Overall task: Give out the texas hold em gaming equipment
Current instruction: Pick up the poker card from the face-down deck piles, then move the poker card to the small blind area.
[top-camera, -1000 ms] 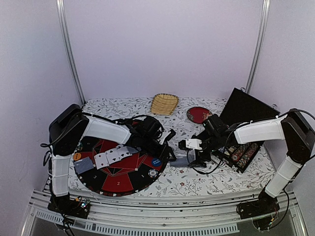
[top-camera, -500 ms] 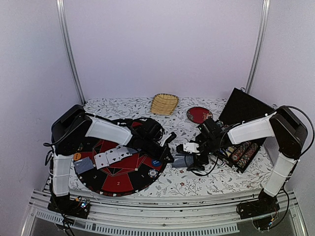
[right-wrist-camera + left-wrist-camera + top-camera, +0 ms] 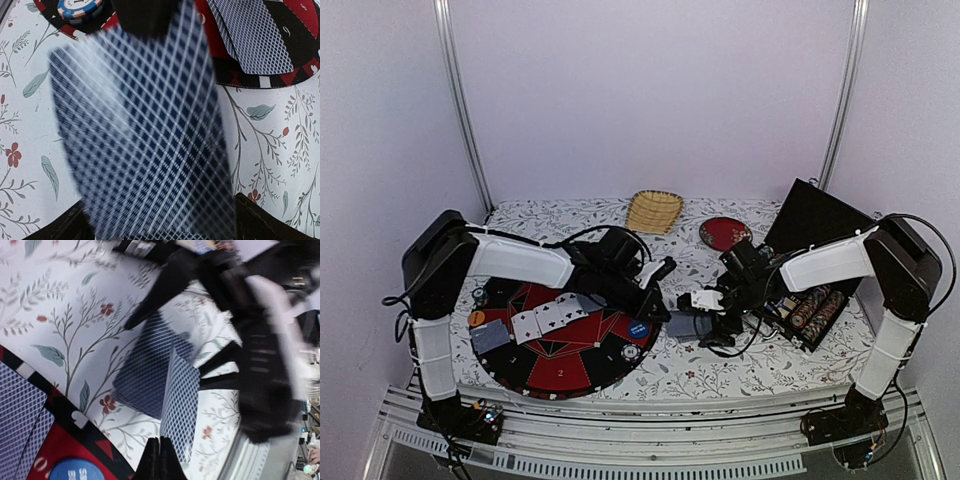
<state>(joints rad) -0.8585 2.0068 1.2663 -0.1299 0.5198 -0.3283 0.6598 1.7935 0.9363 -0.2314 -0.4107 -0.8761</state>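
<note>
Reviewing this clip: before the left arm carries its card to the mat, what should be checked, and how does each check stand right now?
1. Left end effector shut on card: ok.
2. One card only pinched: cannot tell.
3. Card clear of deck: cannot tell; it stands tilted over it.
4. Right end effector open astride deck: ok.
5. Bare sectors on mat: ok.

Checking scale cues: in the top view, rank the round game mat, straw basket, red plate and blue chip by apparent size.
game mat
straw basket
red plate, only slightly smaller
blue chip
</note>
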